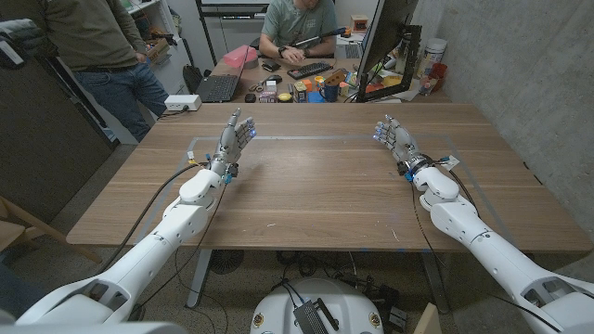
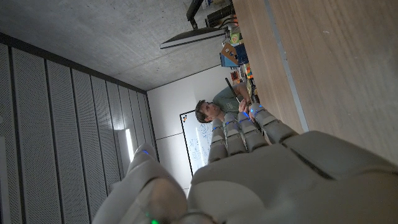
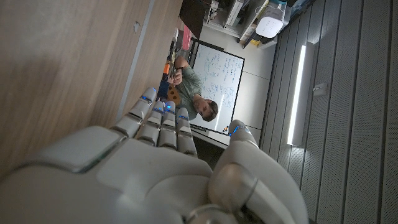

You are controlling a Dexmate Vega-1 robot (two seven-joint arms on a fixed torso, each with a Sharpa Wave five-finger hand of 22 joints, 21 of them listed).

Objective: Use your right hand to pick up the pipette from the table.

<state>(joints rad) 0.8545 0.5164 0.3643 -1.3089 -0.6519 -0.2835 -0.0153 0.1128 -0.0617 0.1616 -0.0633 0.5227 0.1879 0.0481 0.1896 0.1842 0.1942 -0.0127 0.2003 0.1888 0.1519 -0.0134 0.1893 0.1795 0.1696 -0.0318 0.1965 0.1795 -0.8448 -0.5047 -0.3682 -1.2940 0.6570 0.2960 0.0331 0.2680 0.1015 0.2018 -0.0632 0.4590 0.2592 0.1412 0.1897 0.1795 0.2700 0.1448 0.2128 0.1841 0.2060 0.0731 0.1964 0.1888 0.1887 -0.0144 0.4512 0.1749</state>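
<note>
The table (image 1: 306,186) is the biggest thing here, a wide wooden top with thin pale tape lines (image 1: 316,138) near its far side; the left arm (image 1: 176,232) comes in from 7 o'clock and the right arm (image 1: 473,232) from 5 o'clock; the left hand (image 1: 236,135) stands on its edge near 11 o'clock, fingers straight, a little apart, and holding nothing; the right hand (image 1: 393,137) stands the same way near 1 o'clock, fingers straight and holding nothing; past the far edge is a messy desk (image 1: 306,88) with a laptop (image 1: 220,86), a monitor (image 1: 382,42), a person sitting (image 1: 299,28) and a person standing (image 1: 97,46); I cannot find the pipette anywhere on the table, so I cannot say where it is, and the pick-up looks not begun; my guess is a pipette is light, thin, stiff plastic and smooth, so it may slip or roll away; the best place to take it is likely the thick middle of its body, pinched softly between thumb and fingers, not the thin tip, which could snap; I see no cup or bowl on the table, but a small white box sits at its far left corner; small boxes (image 1: 306,91) sit on the far desk, too tiny to tell what is inside.
</note>
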